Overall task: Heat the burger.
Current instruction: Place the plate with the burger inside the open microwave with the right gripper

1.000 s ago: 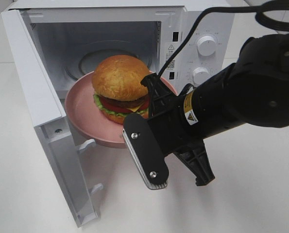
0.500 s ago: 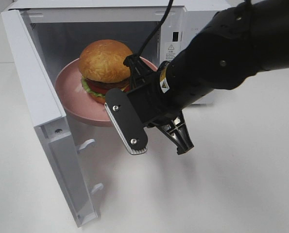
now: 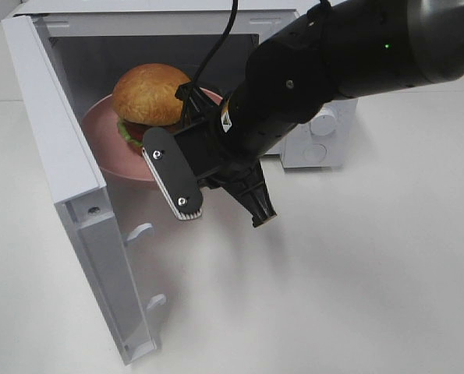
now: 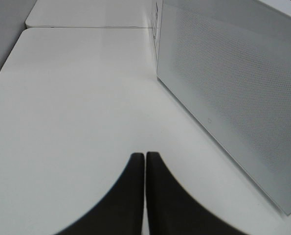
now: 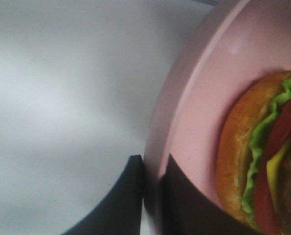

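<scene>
Right at my fingertips, my right gripper (image 5: 152,169) is clamped shut on the rim of the pink plate (image 5: 194,98), one finger above the lip and one beneath it. I hold the plate by its edge, not the food, so the stack of bun and fillings rides flat and nothing gets squeezed.

Just past the pinch sits the burger (image 3: 150,93), resting toward the middle of the plate with its lettuce and tomato showing at the side. Plate and burger hang in the mouth of the microwave (image 3: 177,15), the far edge of the plate already within the cavity and the near edge jutting out over the sill. I judge it is not yet set down.

The door (image 3: 60,156) stands swung wide on the left, which leaves my forearm room to reach in at a slant across the white table (image 3: 356,273).

Farther back, the knobs (image 3: 323,121) peek out behind my arm, untouched.

My left gripper (image 4: 145,161) waits well off beside the door's outer face, fingers pressed together on nothing, out of the way.
</scene>
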Motion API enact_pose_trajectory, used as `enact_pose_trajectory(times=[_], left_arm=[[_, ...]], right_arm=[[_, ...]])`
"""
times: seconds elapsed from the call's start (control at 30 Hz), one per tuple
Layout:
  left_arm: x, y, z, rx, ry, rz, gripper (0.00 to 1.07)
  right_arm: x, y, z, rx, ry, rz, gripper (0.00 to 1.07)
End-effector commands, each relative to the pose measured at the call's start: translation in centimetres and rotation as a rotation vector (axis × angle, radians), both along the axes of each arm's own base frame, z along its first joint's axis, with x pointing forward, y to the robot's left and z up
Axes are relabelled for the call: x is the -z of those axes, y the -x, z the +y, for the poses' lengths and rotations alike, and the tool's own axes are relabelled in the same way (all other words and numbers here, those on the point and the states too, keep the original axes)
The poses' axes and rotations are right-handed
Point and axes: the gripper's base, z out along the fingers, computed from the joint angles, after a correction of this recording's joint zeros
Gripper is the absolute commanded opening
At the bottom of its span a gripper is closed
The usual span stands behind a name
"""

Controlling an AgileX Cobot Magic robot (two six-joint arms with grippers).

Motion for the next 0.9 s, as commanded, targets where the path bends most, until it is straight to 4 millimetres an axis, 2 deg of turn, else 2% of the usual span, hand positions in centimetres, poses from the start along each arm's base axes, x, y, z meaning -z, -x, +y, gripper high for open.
enact_pose_trajectory(times=[0.03, 0.17, 0.37, 0.43, 0.5, 0.53, 0.63, 0.7, 0.8, 0.9], left_arm=[[0.0, 0.2, 0.0, -0.003, 0.002, -0.026, 0.0], [0.0, 0.2, 0.0, -0.003, 0.002, -0.026, 0.0], [0.0, 0.2, 0.0, -0.003, 0.002, -0.026, 0.0], [0.0, 0.2, 0.0, -0.003, 0.002, -0.026, 0.0], [0.0, 0.2, 0.0, -0.003, 0.002, -0.026, 0.0], [0.0, 0.2, 0.0, -0.003, 0.002, -0.026, 0.0], [0.0, 0.2, 0.0, -0.003, 0.002, -0.026, 0.0], [0.0, 0.2, 0.0, -0.003, 0.002, -0.026, 0.0], [0.0, 0.2, 0.0, -0.003, 0.002, -0.026, 0.0], [0.0, 0.2, 0.0, -0.003, 0.002, -0.026, 0.0]], right_arm=[[-1.0, -1.9, 0.0, 0.031, -0.039, -0.034, 0.0], [-1.2, -4.1, 0.1, 0.091, -0.072, -0.02, 0.0], [-0.9, -5.5, 0.9, 0.115, -0.064, 0.017, 0.0], [-0.5, -6.9, 2.1, 0.119, -0.055, 0.025, 0.0], [-0.4, -7.2, 2.4, 0.121, -0.058, 0.024, 0.0], [-0.1, -8.1, 2.7, 0.137, -0.066, 0.025, 0.0], [0.0, -8.5, 2.9, 0.148, -0.079, 0.029, 0.0], [0.3, -10.1, 3.1, 0.201, -0.133, 0.051, 0.0], [0.5, -11.1, 3.2, 0.252, -0.17, 0.078, 0.0], [0.9, -11.1, 3.2, 0.253, -0.145, 0.102, 0.0]])
